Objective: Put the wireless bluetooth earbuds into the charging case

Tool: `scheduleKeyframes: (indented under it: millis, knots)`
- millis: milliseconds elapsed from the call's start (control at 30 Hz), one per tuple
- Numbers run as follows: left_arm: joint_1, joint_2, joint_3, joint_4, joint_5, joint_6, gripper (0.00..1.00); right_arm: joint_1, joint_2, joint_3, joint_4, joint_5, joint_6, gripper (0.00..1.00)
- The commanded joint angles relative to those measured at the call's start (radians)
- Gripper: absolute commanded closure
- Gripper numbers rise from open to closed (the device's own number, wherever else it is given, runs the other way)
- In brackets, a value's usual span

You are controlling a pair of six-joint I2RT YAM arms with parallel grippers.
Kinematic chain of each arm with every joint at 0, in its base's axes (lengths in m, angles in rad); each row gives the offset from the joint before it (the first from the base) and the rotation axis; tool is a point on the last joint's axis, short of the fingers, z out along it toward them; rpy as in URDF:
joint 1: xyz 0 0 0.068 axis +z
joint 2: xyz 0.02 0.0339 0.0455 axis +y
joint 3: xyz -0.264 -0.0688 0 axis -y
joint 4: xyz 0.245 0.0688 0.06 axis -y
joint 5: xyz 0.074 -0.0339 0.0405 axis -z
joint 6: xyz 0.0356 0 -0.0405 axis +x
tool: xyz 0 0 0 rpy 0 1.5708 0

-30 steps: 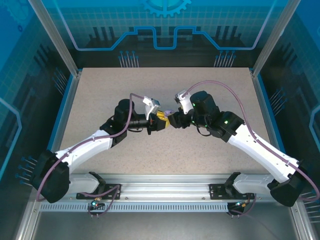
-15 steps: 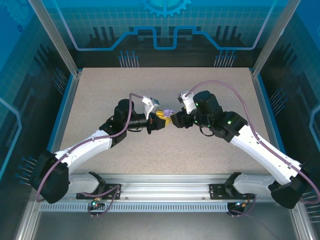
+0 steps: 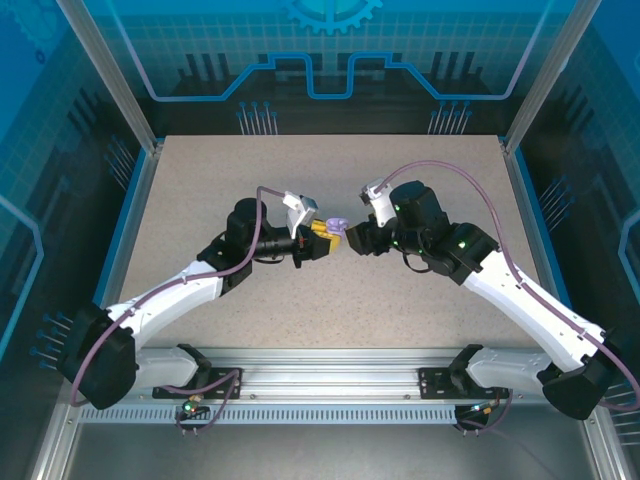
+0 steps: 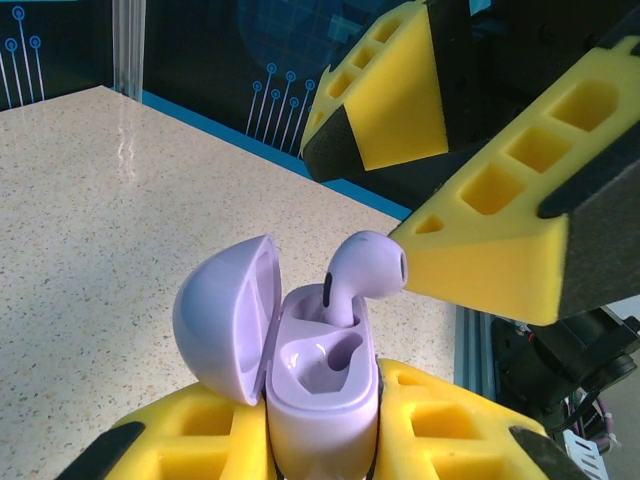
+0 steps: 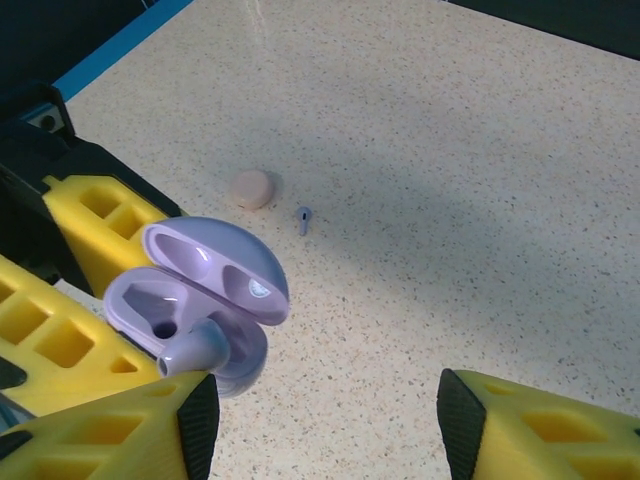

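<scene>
My left gripper (image 4: 320,445) is shut on the lilac charging case (image 4: 322,385), which it holds upright with the lid (image 4: 222,318) swung open. One lilac earbud (image 4: 362,268) stands stem-down in the far slot with its head sticking out; the near slot is empty. My right gripper (image 5: 320,425) is open, and one yellow fingertip (image 4: 440,250) touches the bud's head. From the right wrist the case (image 5: 205,290) and the bud (image 5: 192,350) sit by my left finger. Seen from above, the case (image 3: 337,226) lies between both grippers. A second lilac earbud (image 5: 303,220) lies on the table.
A small round pale pink case (image 5: 251,188) rests shut on the speckled table (image 5: 450,200) close to the loose bud. Both arms meet over the table's middle (image 3: 200,180), with open surface on all sides. Blue enclosure walls ring the table.
My right gripper has drawn back a little to the right from the case, so the lilac case shows more between the two grippers. The left arm has barely moved.
</scene>
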Motion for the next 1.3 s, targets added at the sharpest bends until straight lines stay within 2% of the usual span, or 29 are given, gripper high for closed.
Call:
scheduleKeyframes:
  millis: [0,367,633,833,967,1133,1267]
  knots:
    - [-0.006,-0.035,0.028,0.015,0.023,0.030,0.85,-0.019,-0.007,-0.016,-0.029,0.040,0.007,0.37]
    - [-0.006,-0.029,0.025,0.025,0.051,0.022,0.85,-0.025,-0.001,-0.005,-0.038,0.063,0.010,0.36]
    - [0.009,-0.086,0.002,-0.003,-0.010,0.010,0.85,-0.060,0.040,-0.021,-0.036,0.066,0.042,0.36]
    - [0.068,-0.201,-0.025,-0.094,-0.039,-0.035,0.82,-0.086,0.202,-0.008,0.005,-0.033,0.052,0.35]
    - [0.109,-0.288,-0.016,-0.243,-0.075,-0.049,0.83,-0.087,0.348,0.028,0.063,-0.126,0.051,0.35]
    - [0.128,-0.381,-0.020,-0.361,-0.103,-0.061,0.82,-0.079,0.555,0.129,0.106,-0.256,0.027,0.38]
    - [0.134,-0.436,-0.039,-0.411,-0.133,-0.089,0.82,-0.055,0.720,0.256,0.094,-0.287,0.010,0.42]
